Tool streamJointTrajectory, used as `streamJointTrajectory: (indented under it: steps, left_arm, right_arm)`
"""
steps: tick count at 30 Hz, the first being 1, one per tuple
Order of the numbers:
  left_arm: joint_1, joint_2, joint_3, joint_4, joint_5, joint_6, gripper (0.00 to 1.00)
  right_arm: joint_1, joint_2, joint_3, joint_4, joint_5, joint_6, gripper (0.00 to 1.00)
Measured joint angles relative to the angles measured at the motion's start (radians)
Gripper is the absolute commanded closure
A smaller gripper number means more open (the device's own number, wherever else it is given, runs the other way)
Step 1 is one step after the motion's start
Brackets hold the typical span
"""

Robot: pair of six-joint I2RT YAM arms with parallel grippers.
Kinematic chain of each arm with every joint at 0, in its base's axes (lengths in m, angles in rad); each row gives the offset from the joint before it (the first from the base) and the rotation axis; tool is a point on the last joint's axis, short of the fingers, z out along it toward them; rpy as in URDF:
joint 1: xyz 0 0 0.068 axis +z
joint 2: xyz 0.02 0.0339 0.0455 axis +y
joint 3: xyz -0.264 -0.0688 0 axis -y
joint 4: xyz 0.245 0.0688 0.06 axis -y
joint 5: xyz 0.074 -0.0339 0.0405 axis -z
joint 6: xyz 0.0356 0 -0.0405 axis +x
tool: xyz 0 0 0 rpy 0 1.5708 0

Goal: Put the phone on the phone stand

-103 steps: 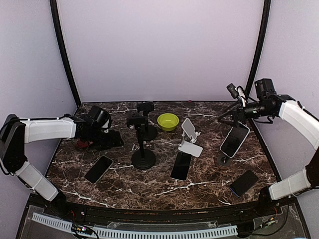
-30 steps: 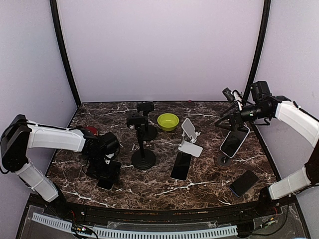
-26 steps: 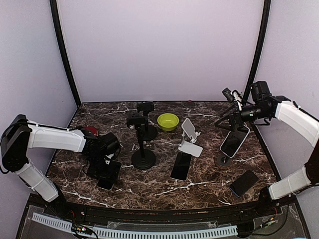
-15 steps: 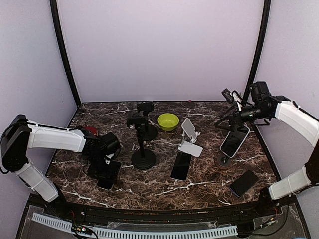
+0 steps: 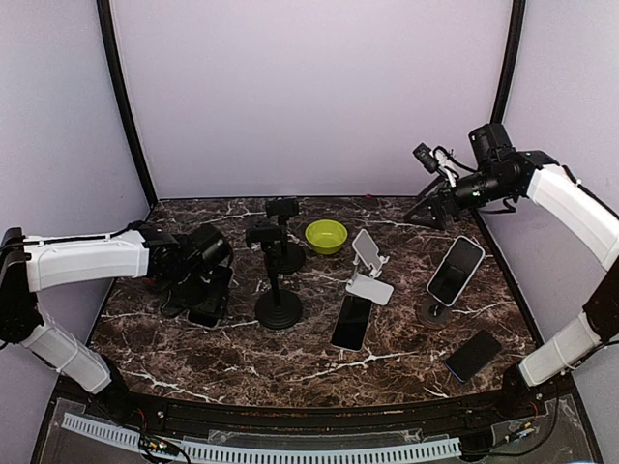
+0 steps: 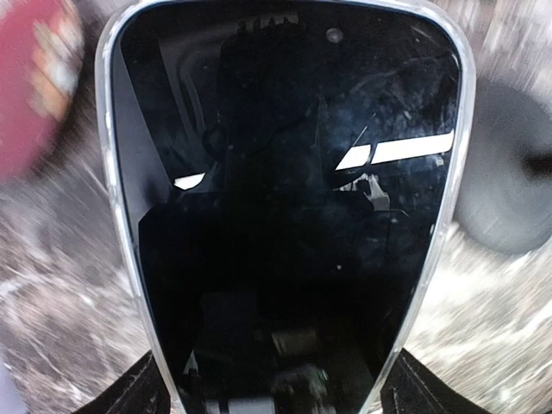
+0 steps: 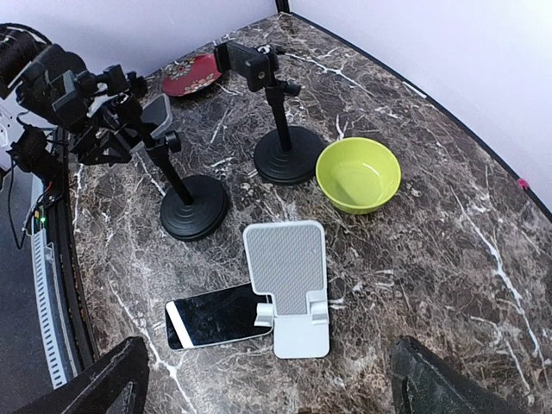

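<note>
Big marble table point(image 5: 387, 362), a few stands on it. Left gripper point(image 5: 200, 275) is clamped on the phone point(image 6: 285, 198), just left of the black clamp stand point(image 5: 278, 285). Right gripper point(image 5: 426, 208) is up high, spread wide, holding nothing. I'd square the phone to the clamp first, then ease in slow.

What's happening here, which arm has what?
The left pincer is shut on a phone at the left of the table, beside the black clamp stand. The right pincer is open and raised, apart from a second phone that already sits on the round-base stand. The white folding stand is empty, with a flat phone lying next to it.
</note>
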Motion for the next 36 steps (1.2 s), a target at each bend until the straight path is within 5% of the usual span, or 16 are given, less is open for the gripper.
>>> streamJointTrajectory:
  steps: [8,16,29,36]
  left_arm:
    - [0.0,-0.101,0.225,-0.031,-0.237,0.036,1.0]
    - [0.0,-0.104,0.394,0.057,-0.408,0.283,1.0]
    - [-0.013,0.055,0.656,0.442,-0.405,0.748,1.0]
    - [-0.122,0.238,0.802,0.58,-0.395,0.952,1.0]
  right_arm:
    - [0.052,0.12,0.188,0.013,0.004,0.064,0.04]
    - [0.059,0.19,0.311,0.102,-0.03,0.181,0.07]
    - [0.087,0.291,0.422,0.258,-0.131,0.36,0.11]
    - [0.124,0.34,0.524,0.31,-0.163,0.449,0.13]
